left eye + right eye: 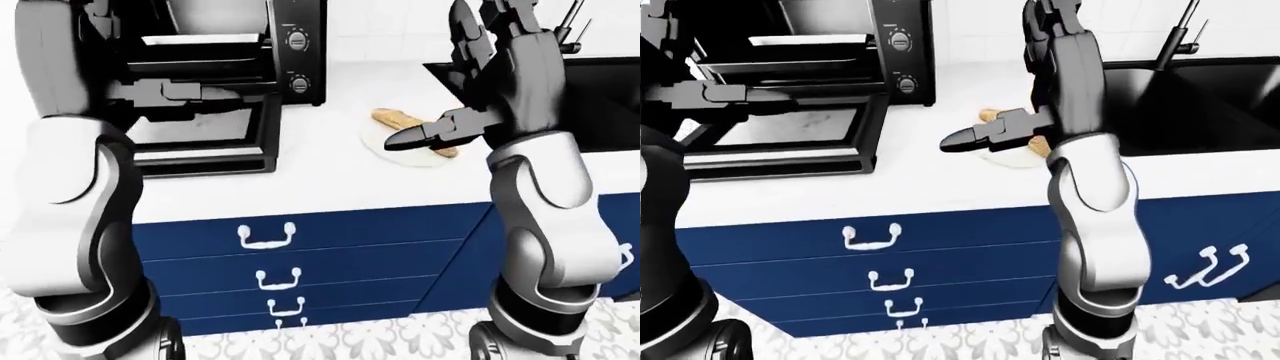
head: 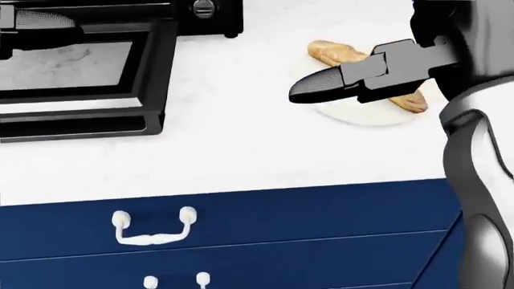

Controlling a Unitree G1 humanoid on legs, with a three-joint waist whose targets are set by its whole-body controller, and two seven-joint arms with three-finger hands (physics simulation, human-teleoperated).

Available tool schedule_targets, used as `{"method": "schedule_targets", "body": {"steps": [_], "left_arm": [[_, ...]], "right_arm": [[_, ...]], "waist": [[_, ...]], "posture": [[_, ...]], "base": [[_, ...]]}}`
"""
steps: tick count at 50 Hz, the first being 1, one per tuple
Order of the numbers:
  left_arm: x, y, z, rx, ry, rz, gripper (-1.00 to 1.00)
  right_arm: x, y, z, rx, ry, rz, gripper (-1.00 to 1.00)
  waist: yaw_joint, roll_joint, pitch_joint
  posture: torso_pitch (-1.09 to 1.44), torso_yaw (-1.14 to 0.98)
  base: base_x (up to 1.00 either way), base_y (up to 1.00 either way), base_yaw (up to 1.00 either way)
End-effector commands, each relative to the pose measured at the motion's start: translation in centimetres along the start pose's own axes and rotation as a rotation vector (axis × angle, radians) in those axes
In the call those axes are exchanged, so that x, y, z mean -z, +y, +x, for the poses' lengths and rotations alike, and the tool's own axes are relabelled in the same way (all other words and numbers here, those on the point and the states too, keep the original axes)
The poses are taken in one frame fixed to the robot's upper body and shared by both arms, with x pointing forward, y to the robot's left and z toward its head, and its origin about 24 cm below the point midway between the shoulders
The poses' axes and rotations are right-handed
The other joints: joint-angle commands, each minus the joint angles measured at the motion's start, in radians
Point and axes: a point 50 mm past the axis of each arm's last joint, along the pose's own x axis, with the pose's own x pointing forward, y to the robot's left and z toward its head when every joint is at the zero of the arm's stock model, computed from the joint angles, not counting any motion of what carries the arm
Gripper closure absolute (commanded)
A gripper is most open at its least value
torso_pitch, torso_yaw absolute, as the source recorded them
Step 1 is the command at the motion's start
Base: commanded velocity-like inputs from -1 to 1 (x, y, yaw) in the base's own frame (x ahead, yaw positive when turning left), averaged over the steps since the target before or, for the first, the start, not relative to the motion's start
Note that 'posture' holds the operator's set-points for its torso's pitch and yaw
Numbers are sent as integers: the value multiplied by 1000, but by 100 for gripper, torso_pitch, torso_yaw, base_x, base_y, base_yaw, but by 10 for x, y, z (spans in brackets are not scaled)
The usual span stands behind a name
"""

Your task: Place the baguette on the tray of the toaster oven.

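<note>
Nearest the robot in the left-eye view are the blue drawers (image 1: 300, 247) with their white handles, and above them the white counter (image 2: 233, 150), where all the work remains to be done. The right hand (image 2: 321, 86) hangs over the counter, its dark fingers stretched out flat and close together, pointing toward the top of the head view; it holds nothing and touches nothing, though it partly covers the baguette (image 2: 337, 53) from above. The baguette lies on a white plate (image 2: 354, 114) at the right of the counter, not yet picked up, so the task looks to be at its very start: reaching, grasping, carrying and setting down are all left. Its long axis runs on a slant in the head view, one end toward the upper left, nearer the toaster oven (image 1: 290, 45), the other toward the lower right, peeping out beyond the hand. It lies flat, not propped. Farther left, the oven's door (image 2: 88, 66) is already folded down onto the counter and the tray (image 1: 200, 41) shows inside the open mouth. The left hand (image 1: 175, 91) hovers just over that open door, fingers extended and grasping nothing. At the far right of the right-eye view is a dark sink (image 1: 1200, 105).
</note>
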Motion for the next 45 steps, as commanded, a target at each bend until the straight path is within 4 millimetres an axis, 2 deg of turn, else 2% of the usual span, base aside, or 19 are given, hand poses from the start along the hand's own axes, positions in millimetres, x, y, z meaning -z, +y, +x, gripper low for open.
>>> {"method": "schedule_targets", "body": {"steps": [1,3,5,9,19,20,22,23,27,28,30,32,33,34,35,36,37,42,45], "left_arm": [[-8,1,1,-4,-37,2,-100],[-11,2,0,-4,-43,5,-100],[-13,3,1,-7,-48,11,-100],[-21,4,-3,-5,-66,27,-100],[-27,6,-6,-10,-89,33,-100],[-27,6,-6,-9,-89,33,-100],[-27,7,-6,-12,-91,35,-100],[-28,7,-6,-12,-91,34,-100],[-28,6,-6,-9,-93,39,-100],[-28,6,-6,-9,-91,40,-100],[-28,5,-6,-9,-91,40,-100],[-27,4,-6,-7,-91,43,-100],[-27,4,-6,-6,-91,44,-100],[-27,4,-6,-6,-90,43,-100],[-27,4,-6,-5,-89,44,-100],[-26,4,-6,-4,-89,45,-100],[-27,4,-6,-4,-89,46,-100],[-28,4,-7,-5,-92,50,-100],[-29,3,-7,-1,-101,59,-100]], "right_arm": [[-4,-2,1,12,-23,-9,-100],[-5,-3,1,22,-30,-11,-100],[-6,-3,0,21,-33,-8,-100],[-8,-3,0,23,-41,-10,-100],[-8,-3,0,13,-46,-11,-100],[-8,-1,0,3,-48,-16,-100],[-8,-2,0,5,-50,-13,-100],[-8,-2,0,5,-50,-15,-100],[-7,-2,-1,5,-48,-12,-100],[-6,-2,-1,8,-47,-11,-100],[-6,-2,-1,8,-47,-10,-100],[-6,-2,-2,4,-51,-7,-100],[-5,-2,-2,10,-45,-6,-100],[-4,-2,-3,9,-43,-9,-100],[-2,-4,-3,17,-34,-11,-100],[-2,-4,-4,20,-37,-11,-100],[-2,-5,-3,28,-36,-4,-100],[-3,-4,-5,22,-43,-4,-100],[-3,-4,-5,21,-44,-4,-100]], "waist": [[1,-2,-1],[4,-58,-14],[2,-27,-6],[-10,-6,-22],[-23,-1,-21],[-21,7,-41],[-21,11,-19],[-22,12,6],[-17,20,12],[-16,22,4],[-6,8,-6],[1,-13,-4],[0,-30,-1],[-9,-64,-25],[-10,-38,0],[-1,-60,2],[-6,-66,10],[-13,-32,35],[-34,28,0]], "posture": [[0,0],[0,0],[0,0],[0,0],[0,0],[0,0],[0,0],[0,0],[0,0],[0,0],[0,0],[0,0],[0,0],[0,0],[0,0],[0,0],[0,0],[0,0],[0,0]], "base": [[0,0,0],[0,0,0],[0,0,0],[0,0,0],[0,0,0],[7,0,0],[32,0,0],[41,0,0],[43,0,0],[41,0,0],[42,0,0],[43,0,0],[27,0,0],[23,0,0],[0,0,0],[0,0,0],[0,0,0],[0,0,0],[0,0,0]]}}
